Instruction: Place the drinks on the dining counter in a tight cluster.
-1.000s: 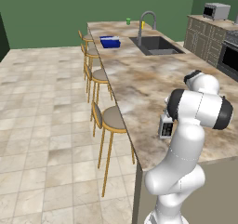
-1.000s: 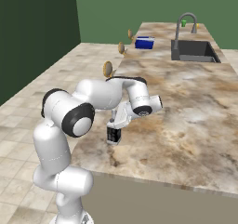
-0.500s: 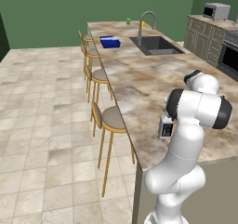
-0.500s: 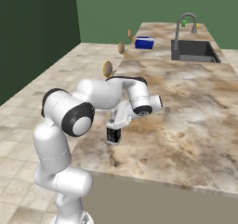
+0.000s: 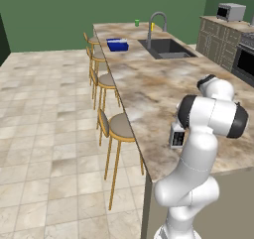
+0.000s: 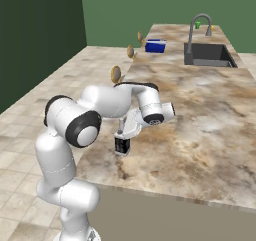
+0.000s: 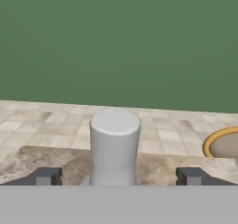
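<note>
The end effector (image 7: 118, 175) is hanging low over the near left edge of the worktop (image 6: 200, 115), its fingers (image 7: 44, 175) standing wide apart on either side of a bottle (image 7: 114, 144) without touching it. In the hand view the bottle is showing only a pale grey rounded top; in the right base view it is reading as small and whitish-grey with a black label (image 6: 122, 145), probably standing upright on the stone. A stool (image 5: 119, 126) is sitting just beyond that edge. A blue box (image 5: 117, 44) is lying far off near the sink (image 5: 166, 47).
</note>
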### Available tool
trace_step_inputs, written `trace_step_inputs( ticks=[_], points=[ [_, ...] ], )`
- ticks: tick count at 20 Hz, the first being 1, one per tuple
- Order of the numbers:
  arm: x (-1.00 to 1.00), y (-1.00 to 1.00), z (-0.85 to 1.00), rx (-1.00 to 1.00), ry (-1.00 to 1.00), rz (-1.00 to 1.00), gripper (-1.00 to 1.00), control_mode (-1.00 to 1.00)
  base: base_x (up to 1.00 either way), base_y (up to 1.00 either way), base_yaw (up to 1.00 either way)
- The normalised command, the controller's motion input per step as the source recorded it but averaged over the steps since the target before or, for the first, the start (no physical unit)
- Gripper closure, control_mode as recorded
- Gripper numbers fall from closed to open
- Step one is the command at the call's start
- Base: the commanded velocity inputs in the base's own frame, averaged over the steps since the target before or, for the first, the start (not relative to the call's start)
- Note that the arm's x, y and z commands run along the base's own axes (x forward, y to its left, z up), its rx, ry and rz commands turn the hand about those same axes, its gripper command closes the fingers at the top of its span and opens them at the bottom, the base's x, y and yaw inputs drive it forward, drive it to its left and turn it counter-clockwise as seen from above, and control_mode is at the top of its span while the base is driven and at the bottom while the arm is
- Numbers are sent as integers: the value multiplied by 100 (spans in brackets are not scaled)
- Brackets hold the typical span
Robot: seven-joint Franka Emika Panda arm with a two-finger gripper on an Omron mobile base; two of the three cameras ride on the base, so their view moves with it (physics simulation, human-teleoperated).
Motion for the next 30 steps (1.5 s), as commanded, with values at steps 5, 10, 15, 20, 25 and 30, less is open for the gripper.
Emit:
trace_step_inputs(
  ticks=[5,10,15,20,25,30],
  points=[
    [-25,-6,19,0,-11,-3,-100,-100,0,0,0],
    [-32,-10,11,3,-3,-5,-100,-100,0,0,0],
    [-42,-15,8,3,0,-7,-100,-100,0,0,0],
    [-17,-9,18,1,0,-12,-100,-100,0,0,0],
    [-6,0,20,0,0,-19,-100,-100,0,0,0],
    [-15,0,41,-1,12,-29,-100,-100,0,0,0]
  ],
)
